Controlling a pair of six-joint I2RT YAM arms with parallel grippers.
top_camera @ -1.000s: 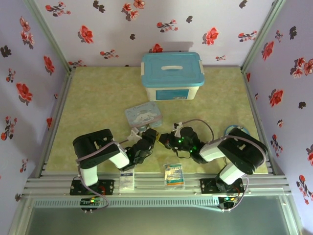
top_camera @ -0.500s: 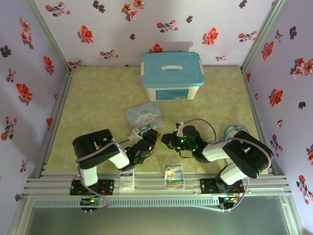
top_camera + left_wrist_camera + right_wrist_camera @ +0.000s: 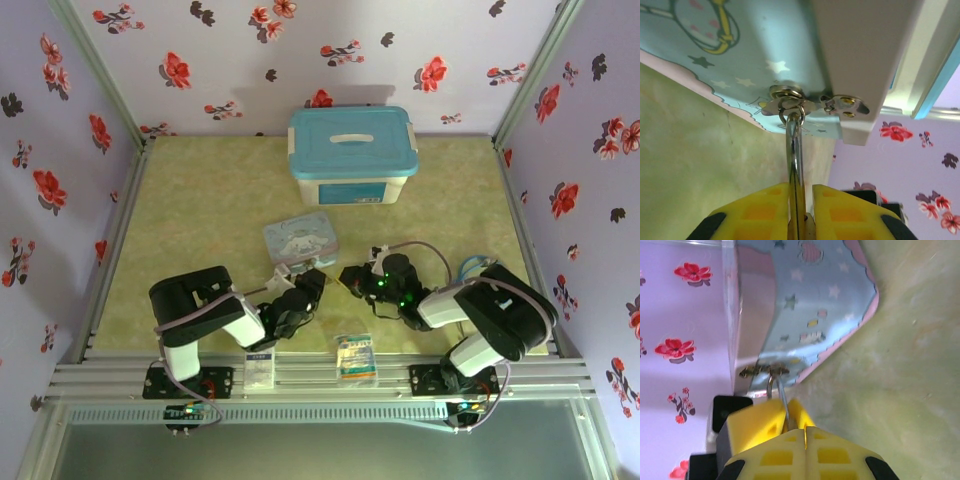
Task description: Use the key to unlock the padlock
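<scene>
The left gripper is clamped on the padlock, whose silver shackle hooks through the hasp on the edge of the tin. The right gripper sits just beside that same edge, its fingers pressed together. A thin silvery sliver ahead of them, the padlock's shackle, reaches toward the hasp. The tin rests on the tabletop.

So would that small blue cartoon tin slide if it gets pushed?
Probably slides easily: the small blue cartoon tin looks light and rests on a smooth green tabletop. Unlikely to tip, being low and flat.
</scene>
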